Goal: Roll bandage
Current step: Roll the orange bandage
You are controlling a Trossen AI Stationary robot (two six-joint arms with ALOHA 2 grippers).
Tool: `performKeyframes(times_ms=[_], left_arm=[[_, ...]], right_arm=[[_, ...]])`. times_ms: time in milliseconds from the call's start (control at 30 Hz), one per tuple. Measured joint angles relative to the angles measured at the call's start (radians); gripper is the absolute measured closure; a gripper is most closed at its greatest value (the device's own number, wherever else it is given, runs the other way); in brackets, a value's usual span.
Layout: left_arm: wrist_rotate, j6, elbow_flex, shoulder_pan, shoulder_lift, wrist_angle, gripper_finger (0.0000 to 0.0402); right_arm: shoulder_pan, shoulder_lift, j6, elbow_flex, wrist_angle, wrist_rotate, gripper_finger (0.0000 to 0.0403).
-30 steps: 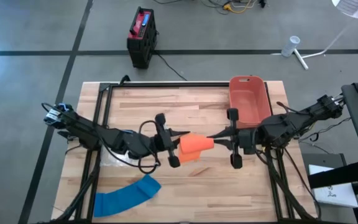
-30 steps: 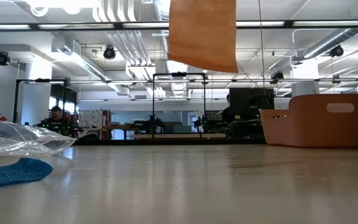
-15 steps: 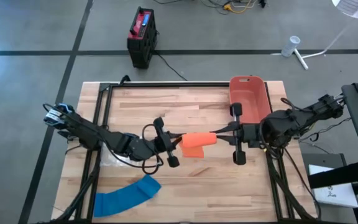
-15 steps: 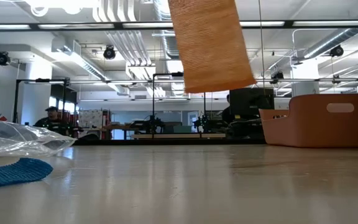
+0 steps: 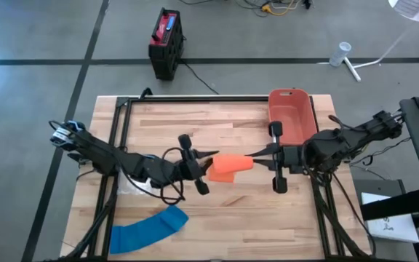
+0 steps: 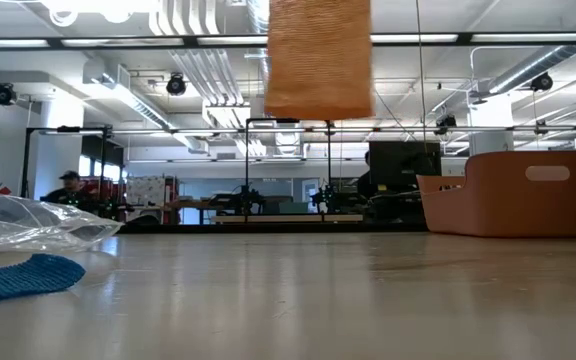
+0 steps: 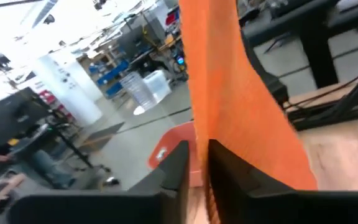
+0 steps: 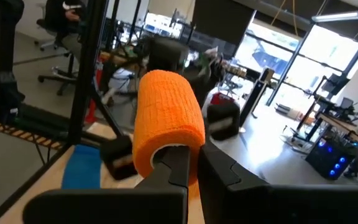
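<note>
Mid-frame above the worktop (image 5: 253, 218), right tool (image 5: 249, 156) clamped on orange bandage roll (image 5: 230, 164); left tool (image 5: 211, 166) releases its loose end, fingers nearly together.

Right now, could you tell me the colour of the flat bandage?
Blue bandage, clearest from the high view.

grey floor (image 5: 35, 87) with dark lines, ceiling strip lights (image 6: 488, 39), white ducts (image 6: 203, 60), desks and monitors (image 6: 403, 165) behind, bright windows (image 8: 328, 43)
</note>
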Motion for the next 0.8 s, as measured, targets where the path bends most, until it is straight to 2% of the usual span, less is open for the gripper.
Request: performKeyframes(times_ms=[67,133,200,267,400,633,800], left_arm=[[-0.028,-0.005,0.029,-0.008,-0.008,-0.055,0.0324],[-0.075,-0.063,0.064,-0.013,-0.019,-0.105,0.0295],[-0.079,-0.134,0.102,-0.019,-0.04,-0.194,0.0267],[-0.017,-0.185,0.14,-0.023,-0.055,-0.27,0.0241],[0.121,-0.224,0.18,-0.037,-0.061,-0.296,0.0199],[0.117,-0.218,0.2,-0.043,-0.062,-0.281,0.0164],[0.165,-0.222,0.192,-0.046,-0.062,-0.237,0.0152]], right_arm=[[0.0,-0.01,0.005,0.0,-0.028,0.001,0.0398],[0.0,-0.017,0.001,-0.002,-0.043,0.0,0.0398],[0.0,-0.023,-0.002,-0.003,-0.061,0.0,0.0398],[0.0,-0.026,-0.004,-0.003,-0.072,0.0,0.0398],[0.0,-0.031,-0.014,-0.004,-0.084,0.001,0.0398],[0.0,-0.031,-0.014,-0.004,-0.085,0.001,0.0398],[0.0,-0.031,-0.026,-0.005,-0.086,0.002,0.0398]])
